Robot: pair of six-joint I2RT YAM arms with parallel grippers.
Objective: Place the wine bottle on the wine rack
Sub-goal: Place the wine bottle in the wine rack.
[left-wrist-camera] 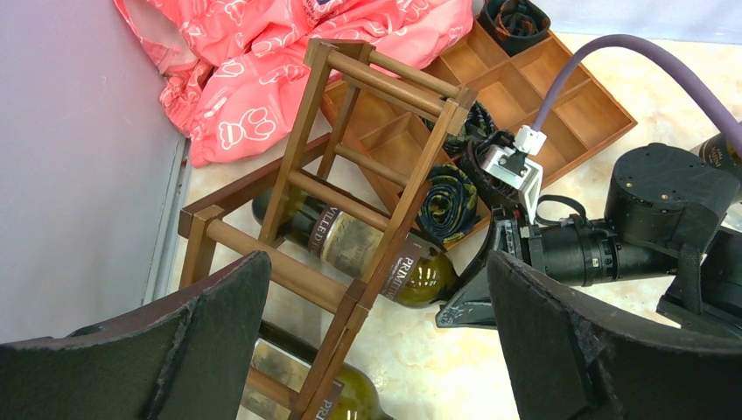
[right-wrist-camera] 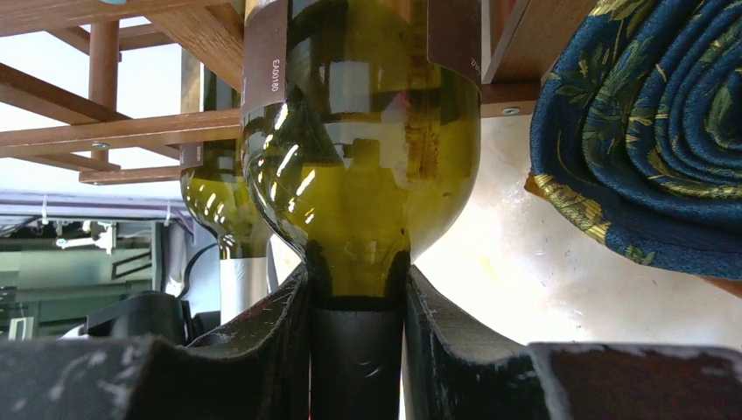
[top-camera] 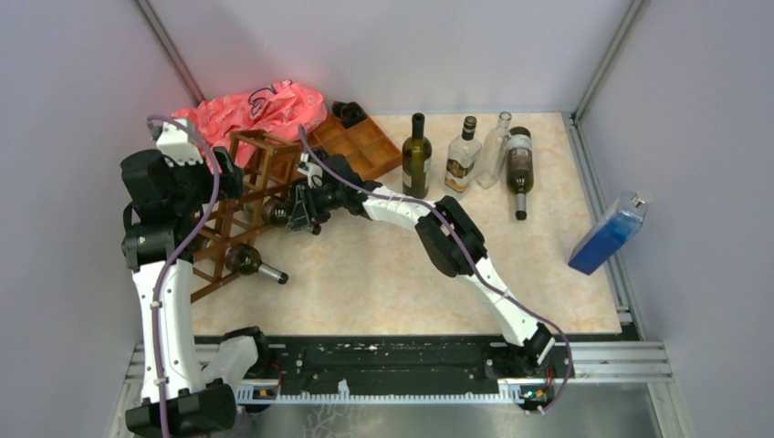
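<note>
The dark brown wooden wine rack (top-camera: 258,182) stands at the left, seen from above in the left wrist view (left-wrist-camera: 367,175). My right gripper (top-camera: 299,210) is shut on the neck (right-wrist-camera: 357,350) of a green wine bottle (right-wrist-camera: 359,166). The bottle's body lies inside a rack cell (left-wrist-camera: 376,254). A second green bottle (top-camera: 246,261) lies in a lower cell with its neck sticking out; it also shows in the left wrist view (left-wrist-camera: 350,394). My left gripper (left-wrist-camera: 376,350) is open and empty, hovering above the rack's far part.
An orange-brown compartmented tray (top-camera: 365,146) with rolled ties sits behind the rack, next to a pink bag (top-camera: 251,109). At the back stand three bottles (top-camera: 417,155) with another lying beside them (top-camera: 519,169). A blue box (top-camera: 607,233) leans at the right wall.
</note>
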